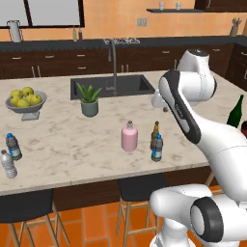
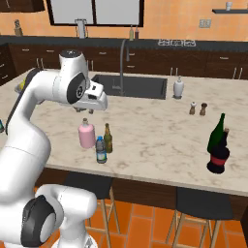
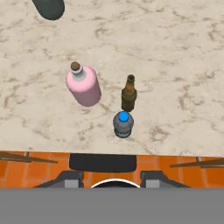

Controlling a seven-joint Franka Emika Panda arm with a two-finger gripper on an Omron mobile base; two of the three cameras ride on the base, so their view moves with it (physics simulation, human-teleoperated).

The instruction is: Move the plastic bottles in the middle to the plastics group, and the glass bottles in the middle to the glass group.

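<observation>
Three bottles stand together near the island's front edge: a squat pink bottle [image 1: 129, 138] [image 2: 87, 134] [image 3: 84, 85] with a brown stopper, a slim amber bottle [image 1: 155, 131] [image 2: 108, 137] [image 3: 129, 93], and a small blue-labelled water bottle [image 1: 157, 148] [image 2: 100, 150] [image 3: 123, 124]. My gripper [image 1: 164, 109] [image 2: 85, 110] [image 3: 112, 178] hangs high above them, looking straight down, jaws apart and holding nothing. At the counter's left end stand two small water bottles, one blue-labelled [image 1: 13, 146] and one pale grey [image 1: 8, 164]. At the right end, a tall green wine bottle [image 1: 235, 112] [image 2: 216, 132] stands beside a dark vessel [image 2: 219, 158].
A potted plant [image 1: 89, 100] [image 3: 49, 8] stands behind the pink bottle, in front of the sink [image 1: 111, 87]. A bowl of green fruit [image 1: 26, 100] sits at the far left. A soap dispenser [image 2: 178, 88] and two shakers [image 2: 197, 108] are right of the sink. Stools [image 1: 140, 186] stand below the counter edge.
</observation>
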